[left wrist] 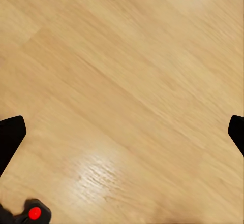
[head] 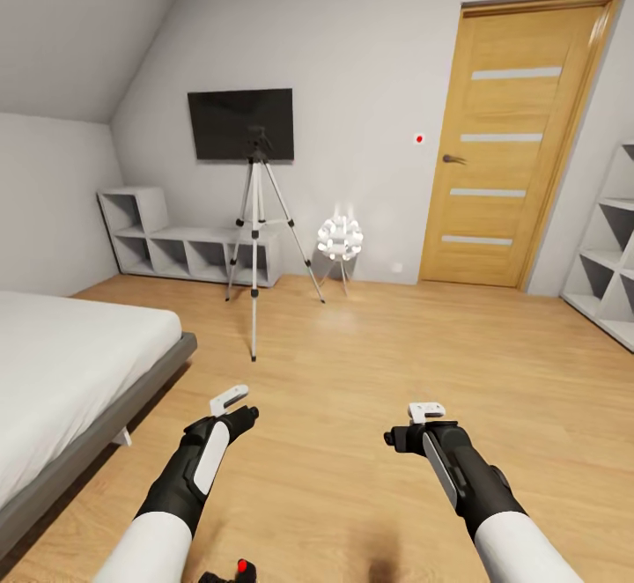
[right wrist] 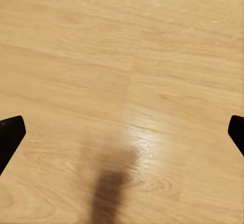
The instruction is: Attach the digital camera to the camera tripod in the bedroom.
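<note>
Bedroom floor (head: 396, 363): one camera tripod (head: 256, 239), one door (head: 515, 138).

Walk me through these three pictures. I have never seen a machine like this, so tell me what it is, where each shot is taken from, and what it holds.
This is a simulated wheeled robot with two arms. The wide picture comes from its head, looking down over both arms: the left hand and the right hand. The other two come from cameras near each hand, pointing down at the wooden floor; the dark tips at their edges are the fingers, spread wide. Both hands hold nothing.

Ahead stands the camera tripod, in front of a black TV, with a white lamp beside it, a bed at left and a door at right. A small black thing with a red button, possibly the digital camera, lies on the floor near the robot.
</note>
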Controlling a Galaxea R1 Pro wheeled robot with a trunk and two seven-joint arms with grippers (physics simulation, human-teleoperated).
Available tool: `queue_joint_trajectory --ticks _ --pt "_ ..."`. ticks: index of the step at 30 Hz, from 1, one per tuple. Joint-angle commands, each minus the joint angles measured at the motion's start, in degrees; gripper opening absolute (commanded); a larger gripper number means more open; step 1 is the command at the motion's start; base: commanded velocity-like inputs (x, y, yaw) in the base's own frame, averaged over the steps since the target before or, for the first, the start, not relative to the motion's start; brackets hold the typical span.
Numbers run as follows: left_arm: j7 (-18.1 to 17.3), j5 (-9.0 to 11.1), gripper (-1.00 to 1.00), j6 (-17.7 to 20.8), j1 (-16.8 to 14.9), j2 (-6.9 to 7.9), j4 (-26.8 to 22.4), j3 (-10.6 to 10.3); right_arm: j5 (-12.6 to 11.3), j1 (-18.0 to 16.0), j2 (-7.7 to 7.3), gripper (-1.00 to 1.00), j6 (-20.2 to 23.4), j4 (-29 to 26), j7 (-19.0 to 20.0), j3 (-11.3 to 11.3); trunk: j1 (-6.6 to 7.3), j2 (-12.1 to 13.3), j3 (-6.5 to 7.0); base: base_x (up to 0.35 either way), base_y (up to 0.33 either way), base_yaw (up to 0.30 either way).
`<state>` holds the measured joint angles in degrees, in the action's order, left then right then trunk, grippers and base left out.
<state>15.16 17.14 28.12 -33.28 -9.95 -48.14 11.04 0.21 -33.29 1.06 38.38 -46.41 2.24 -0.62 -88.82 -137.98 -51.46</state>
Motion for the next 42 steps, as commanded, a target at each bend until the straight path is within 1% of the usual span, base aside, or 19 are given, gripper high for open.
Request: queue_joint_trajectory --ticks 1,6,13,16,17,20,22,26,27,31,35,36,42 --pt "0.38 0.60 1.00 0.24 -0.03 -0.05 -0.10 0.11 0.07 -0.03 -0.01 1.00 0.29 -0.08 0.14 -0.01 -0.21 -0.44 -0.25 0.000 0.000 0.000" --pt "0.39 0.33 1.00 0.81 -0.03 -0.05 -0.06 0.08 0.13 -0.03 -0.01 1.00 0.24 -0.08 0.11 -0.05 -1.31 -2.45 -1.14 0.000 0.000 0.000" --pt "0.53 -0.19 1.00 3.43 -0.02 0.07 0.39 -0.08 0.19 -0.03 -0.07 1.00 0.13 -0.08 0.13 -0.03 -2.85 -5.26 -2.40 0.000 0.000 0.000" --pt "0.52 -0.40 1.00 4.44 -0.02 0.59 0.61 -0.11 0.21 -0.03 -0.11 1.00 0.12 -0.08 0.14 -0.01 -2.93 -5.30 -3.07 0.000 0.000 0.000" --pt "0.41 -0.46 1.00 5.06 -0.03 1.23 0.68 -0.13 0.38 -0.03 -0.24 1.00 0.10 -0.11 0.14 -0.04 -2.95 -5.31 -3.29 0.000 0.000 0.000" --pt "0.15 -0.41 1.00 6.05 -0.03 2.38 0.72 -0.15 0.59 -0.03 -0.75 1.00 0.09 -0.14 0.14 -0.03 -3.03 -5.35 -3.95 0.000 0.000 0.000" --pt "-0.11 -0.24 1.00 7.01 -0.03 3.29 0.75 -0.15 0.68 -0.03 -1.48 1.00 0.07 -0.29 0.14 -0.01 -3.08 -5.38 -4.39 0.000 0.000 0.000" --pt "-0.32 -0.07 1.00 7.80 -0.03 3.98 0.76 -0.15 0.51 -0.03 -2.54 1.00 0.06 -0.80 0.14 0.00 -3.18 -5.43 -5.28 0.000 0.000 0.000" --pt "-0.38 -0.01 1.00 8.00 -0.03 4.17 0.76 -0.15 0.37 -0.03 -3.10 1.00 0.08 -1.11 0.17 0.00 -3.21 -5.44 -5.50 0.000 0.000 0.000" --pt "-0.49 0.08 1.00 8.21 -0.03 4.37 0.77 -0.15 0.24 -0.03 -3.99 1.00 0.10 -1.63 0.20 0.00 -3.31 -5.50 -6.39 0.000 0.000 0.000" --pt "-0.88 0.14 1.00 8.30 -0.01 4.40 0.77 -0.15 0.18 -0.03 -4.44 1.00 0.11 -1.88 0.22 0.01 -3.42 -5.55 -7.27 0.000 0.000 0.000" --pt "-2.00 0.11 1.00 8.34 0.03 4.41 0.77 -0.15 0.15 -0.03 -4.65 1.00 0.06 -2.01 0.22 0.01 -3.44 -5.56 -7.50 0.000 0.000 0.000" --pt "-3.61 0.06 1.00 8.36 -0.01 4.41 0.77 -0.15 0.14 -0.03 -4.74 1.00 0.10 -2.05 0.23 0.00 -3.60 -5.64 -8.83 0.000 0.000 0.000"
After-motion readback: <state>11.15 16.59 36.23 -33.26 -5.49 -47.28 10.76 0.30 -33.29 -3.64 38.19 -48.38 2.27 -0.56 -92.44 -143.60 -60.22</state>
